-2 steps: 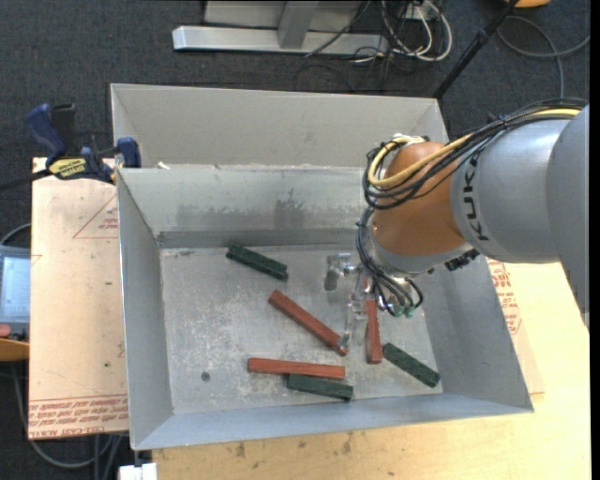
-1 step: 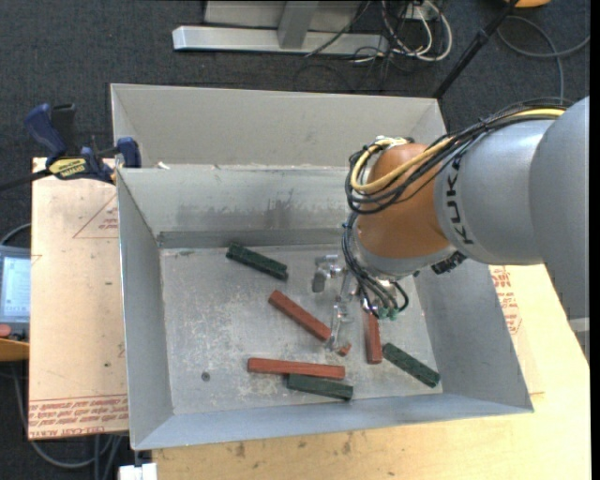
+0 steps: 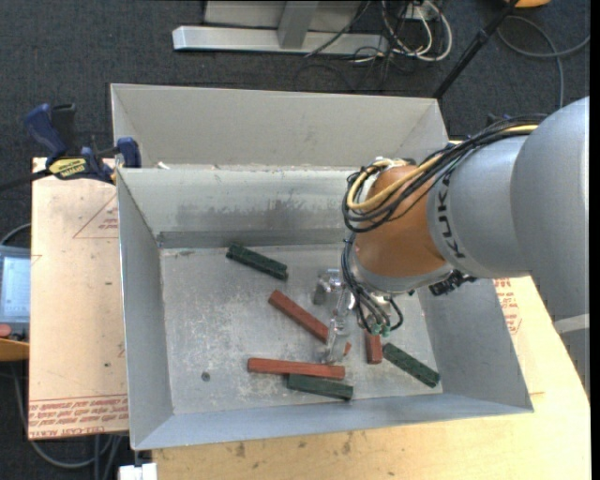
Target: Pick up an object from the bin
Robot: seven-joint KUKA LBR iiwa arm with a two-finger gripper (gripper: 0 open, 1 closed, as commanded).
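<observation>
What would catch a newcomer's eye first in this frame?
The big grey arm with its orange wrist cover reaches in from the right, its gripper low over the floor of the bin. A slanted red stick lies just left of the gripper. A long red stick and a dark green stick lie side by side near the front wall.

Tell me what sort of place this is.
Probably a robotics lab or test cell: a KUKA arm reaches into a grey metal bin holding red and dark green sticks, set on a wooden tabletop with loose cables behind it.
</observation>
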